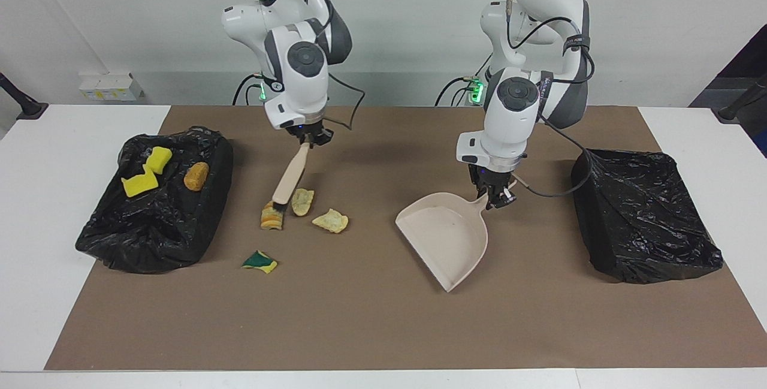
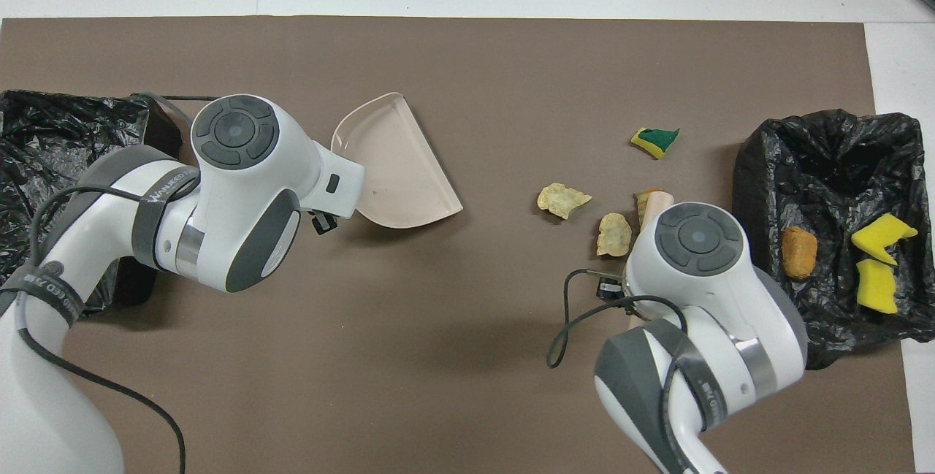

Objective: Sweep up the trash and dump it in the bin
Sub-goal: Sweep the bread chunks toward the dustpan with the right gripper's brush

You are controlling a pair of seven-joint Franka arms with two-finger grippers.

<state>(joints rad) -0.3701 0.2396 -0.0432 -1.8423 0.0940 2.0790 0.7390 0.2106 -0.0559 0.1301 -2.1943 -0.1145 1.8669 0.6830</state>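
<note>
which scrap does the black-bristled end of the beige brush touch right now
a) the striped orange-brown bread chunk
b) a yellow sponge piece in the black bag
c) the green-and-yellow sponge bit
a: in the facing view the beige brush, held by the right gripper, has its bristles down on the striped orange-brown bread chunk.

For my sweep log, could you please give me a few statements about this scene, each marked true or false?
1. The right gripper holds the brush. True.
2. The dustpan holds a scrap. False: it is empty.
3. The left gripper grips the dustpan's handle. True.
4. All the scraps lie in a bin. False: four, like the green sponge bit, lie on the mat.
5. The bin at the left arm's end holds sponges. False: none show there.
</note>
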